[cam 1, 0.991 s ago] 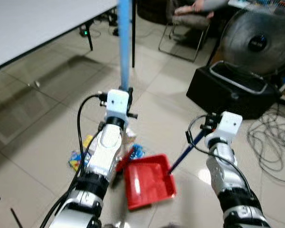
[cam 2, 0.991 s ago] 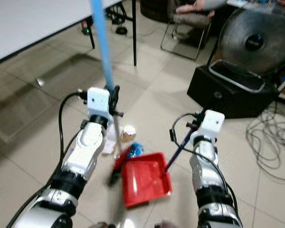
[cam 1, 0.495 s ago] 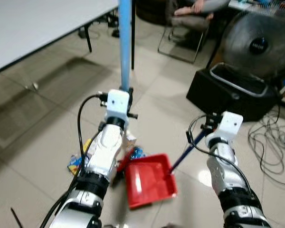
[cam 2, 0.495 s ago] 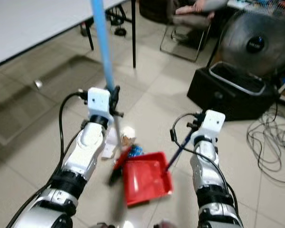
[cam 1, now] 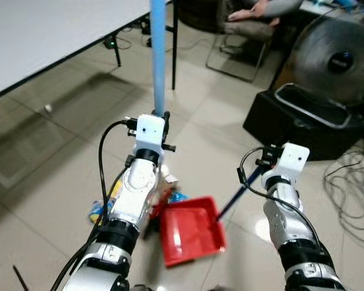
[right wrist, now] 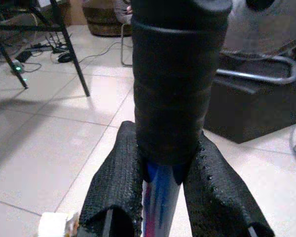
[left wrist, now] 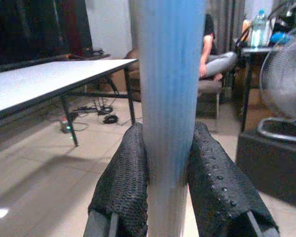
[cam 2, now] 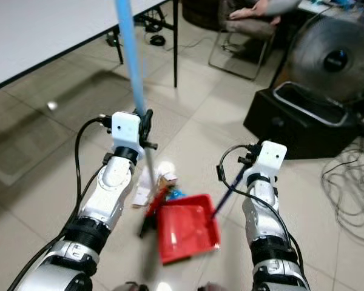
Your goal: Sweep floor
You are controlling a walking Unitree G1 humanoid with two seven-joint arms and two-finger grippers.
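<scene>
While litter (cam 2: 164, 182) lies on tile just beside red dustpan (cam 2: 188, 233) mouth, pan looks empty: sweep unfinished. Left gripper (left wrist: 163, 192) clamped on blue broom pole (cam 1: 159, 57); right gripper (right wrist: 160, 197) clamped on dustpan handle (cam 2: 227, 193). Black bin (cam 1: 303, 124) well apart.

Readable text: we find none.
Round grey floor fan (cam 1: 340, 60) hub: we see a pale mark, too blurred to read.
</scene>
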